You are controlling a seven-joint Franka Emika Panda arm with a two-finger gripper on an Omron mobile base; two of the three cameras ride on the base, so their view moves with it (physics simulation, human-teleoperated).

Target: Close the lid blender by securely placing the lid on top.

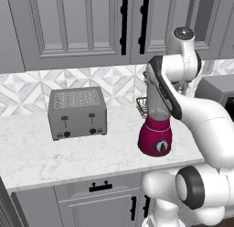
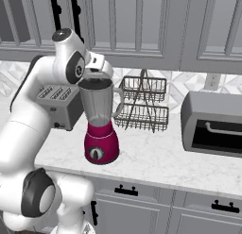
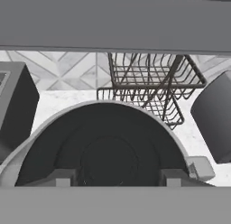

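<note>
Now, left to right: toaster (image 1: 77,112), then the blender (image 2: 100,124) on the counter (image 1: 68,153), the hand (image 2: 97,68) poised right over its rim, apparently seating the dark lid (image 3: 108,151); finger spread can't be told.

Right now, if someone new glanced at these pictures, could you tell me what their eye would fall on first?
Probably the blender, its magenta base standing out near the front edge of the pale marble counter, with the white arm curling over its clear jar. In the hand view, the round black lid lies just ahead of the camera. The grey toaster stands on the blender's other side from the wire rack and the dark oven.
</note>
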